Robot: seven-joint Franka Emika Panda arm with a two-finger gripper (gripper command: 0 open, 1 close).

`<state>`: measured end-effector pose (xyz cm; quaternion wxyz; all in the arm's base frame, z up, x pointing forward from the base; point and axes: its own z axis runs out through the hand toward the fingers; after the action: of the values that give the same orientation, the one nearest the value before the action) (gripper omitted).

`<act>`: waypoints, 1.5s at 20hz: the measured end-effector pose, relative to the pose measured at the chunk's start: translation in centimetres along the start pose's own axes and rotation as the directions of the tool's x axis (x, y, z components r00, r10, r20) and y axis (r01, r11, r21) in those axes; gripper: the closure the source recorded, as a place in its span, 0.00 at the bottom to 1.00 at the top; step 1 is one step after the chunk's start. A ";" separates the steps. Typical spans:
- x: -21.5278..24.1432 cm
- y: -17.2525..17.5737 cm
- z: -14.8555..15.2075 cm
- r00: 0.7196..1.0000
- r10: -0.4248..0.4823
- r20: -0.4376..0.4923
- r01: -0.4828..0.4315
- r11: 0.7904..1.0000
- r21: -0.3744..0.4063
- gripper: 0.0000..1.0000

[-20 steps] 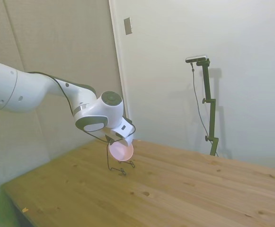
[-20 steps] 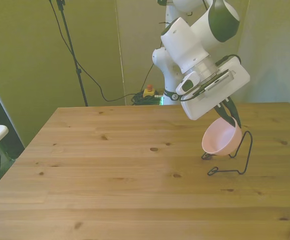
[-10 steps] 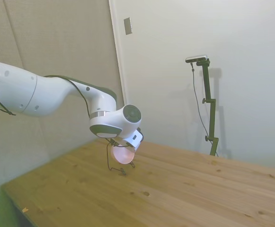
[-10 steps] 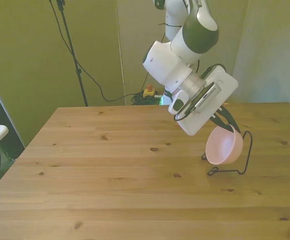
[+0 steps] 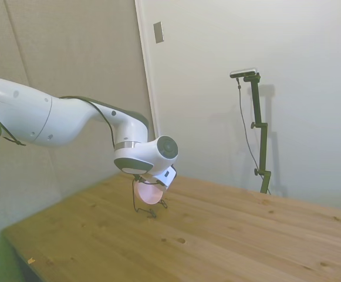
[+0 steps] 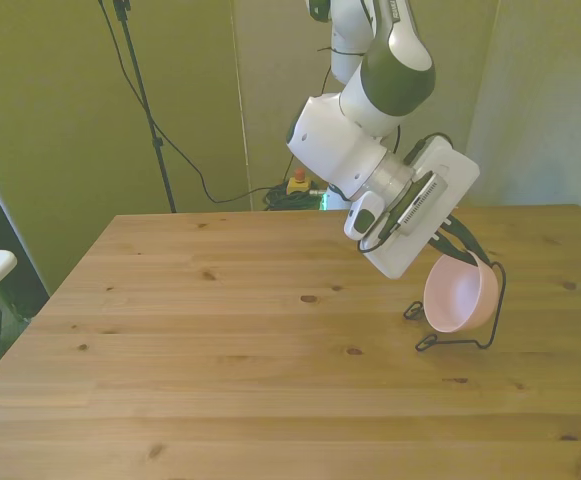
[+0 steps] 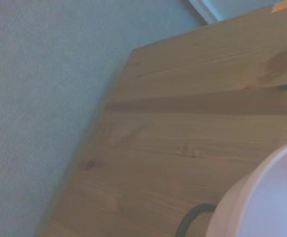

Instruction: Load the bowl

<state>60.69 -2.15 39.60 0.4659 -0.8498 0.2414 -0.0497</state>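
1. Over the last second the arm barely moved the bowl (image 6: 460, 296) at the loop of the wire stand (image 6: 488, 312), where it already hung before.
2. That suggested the loading was nearly finished; only seating and letting go seemed left.
3. The gripper (image 6: 458, 250) had its dark fingers pinched on the bowl's upper rim, holding it tipped on edge.
4. The bowl sat at the stand near the table's (image 6: 220, 340) edge on the front view's right; contact with the wire could not be judged.
5. The bowl's pink inside (image 5: 149, 192) looked empty, and the stand carried nothing else.
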 end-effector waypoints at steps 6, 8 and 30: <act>0.1 0.5 1.4 1.000 -0.002 0.015 0.002 1.000 0.011 1.00; 0.1 0.7 1.4 1.000 -0.002 0.016 0.001 1.000 0.010 1.00; -1.3 0.2 -0.4 0.988 0.087 -0.127 -0.098 0.992 -0.085 0.00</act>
<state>59.31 -1.93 39.80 0.4127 -0.8533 0.3109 -0.0695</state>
